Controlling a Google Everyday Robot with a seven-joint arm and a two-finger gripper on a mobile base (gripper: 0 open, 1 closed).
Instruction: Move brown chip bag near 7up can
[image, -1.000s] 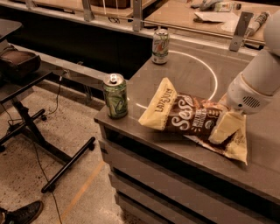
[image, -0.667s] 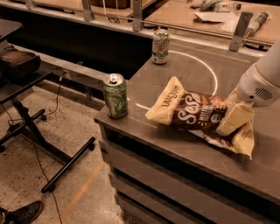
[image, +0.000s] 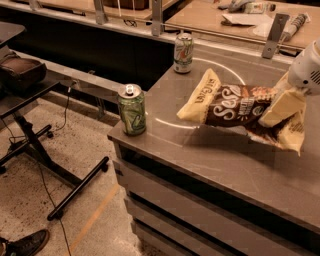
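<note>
The brown chip bag (image: 231, 107) hangs tilted above the grey counter (image: 200, 160), its shadow on the surface below. My gripper (image: 274, 111) comes in from the right edge and is shut on the bag's right end. The bag's pale yellow left end points toward the back left. The 7up can (image: 183, 52) stands upright at the counter's far edge, some way back and left of the bag's left end and apart from it.
A darker green can (image: 132, 110) stands at the counter's front left corner. A black stand with wheeled legs (image: 45, 160) and a shoe (image: 25, 244) are on the floor to the left. Metal posts (image: 272, 35) and a wooden bench with clutter lie behind the counter.
The bag has come up off the counter in my gripper's hold. My arm has drawn back to the right and the bag has shifted with it.
</note>
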